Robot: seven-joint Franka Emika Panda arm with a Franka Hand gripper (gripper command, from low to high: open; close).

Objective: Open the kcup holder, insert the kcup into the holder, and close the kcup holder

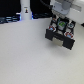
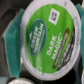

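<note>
**A:** Start at the claw. What is the gripper (image 1: 60, 20) doing?

**B:** In the exterior view it hangs straight over the drawer tray, fingers pointing down into it. Whether the fingers are spread or pinched, I cannot tell there; that picture is too small, but the wrist view shows the teal finger pads spread apart, at the left and right borders.

**A:** And the kcup?

**B:** The kcup (image 2: 46, 39) fills nearly the whole wrist view: green lid face-on to the camera, whitish rim all round, printed text legible. So it sits directly under the wrist, very close. In the exterior view a green spot (image 1: 61, 22) shows right below the claw, among the round slots.

**A:** So the pod lies straight down along the claw's own axis, not off to a side?

**B:** That is my reading. Lid flat towards the camera suggests the pod stands upright with its axis in line with the approach. Whether it is seated in a slot or held just above one, the frames do not settle.

**A:** The kcup holder?

**B:** The kcup holder (image 1: 61, 40) is black and boxy, its tray pulled out, at the exterior view's right. Other pods (image 1: 70, 25) sit close beside the green one, so sideways room is tight. Upward is free.

**A:** Room for closing?

**B:** The white table (image 1: 25, 55) around the holder looks bare; I judge a push on the drawer front unobstructed.
</note>
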